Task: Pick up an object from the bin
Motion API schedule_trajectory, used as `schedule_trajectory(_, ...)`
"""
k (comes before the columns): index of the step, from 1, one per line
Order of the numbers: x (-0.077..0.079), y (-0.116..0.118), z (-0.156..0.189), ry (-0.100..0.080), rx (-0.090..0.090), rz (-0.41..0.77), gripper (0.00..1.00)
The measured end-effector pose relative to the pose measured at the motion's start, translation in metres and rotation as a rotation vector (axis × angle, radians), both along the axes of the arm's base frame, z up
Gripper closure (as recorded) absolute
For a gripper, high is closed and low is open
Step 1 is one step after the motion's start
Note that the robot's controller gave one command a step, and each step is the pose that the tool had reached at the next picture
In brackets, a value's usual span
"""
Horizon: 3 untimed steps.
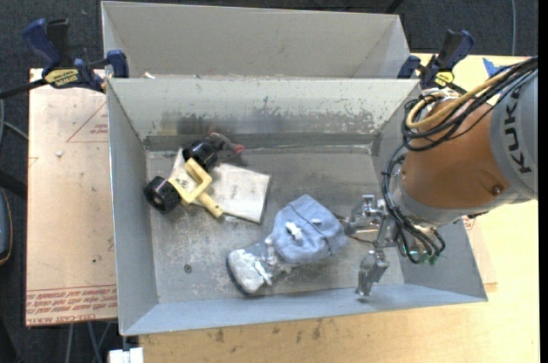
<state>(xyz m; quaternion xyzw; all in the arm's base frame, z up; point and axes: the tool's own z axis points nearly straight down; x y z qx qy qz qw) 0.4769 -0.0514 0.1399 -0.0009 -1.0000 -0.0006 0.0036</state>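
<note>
Hand (365, 248) gapes beside crumpled blue-grey cloth (304, 237).

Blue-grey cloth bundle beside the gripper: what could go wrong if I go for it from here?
1. The gripper, open, hangs right of the blue-grey cloth bundle and close to the bin's sloping near wall; its lower finger might scrape that wall.
2. The bundle is soft and crumpled, so a pinch may catch only a fold and slip.
</note>
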Motion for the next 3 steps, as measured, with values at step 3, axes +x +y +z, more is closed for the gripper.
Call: schedule_trajectory(3, 0.050, 0.040, -0.055, -0.015, 0.003, 0.240, 0.00)
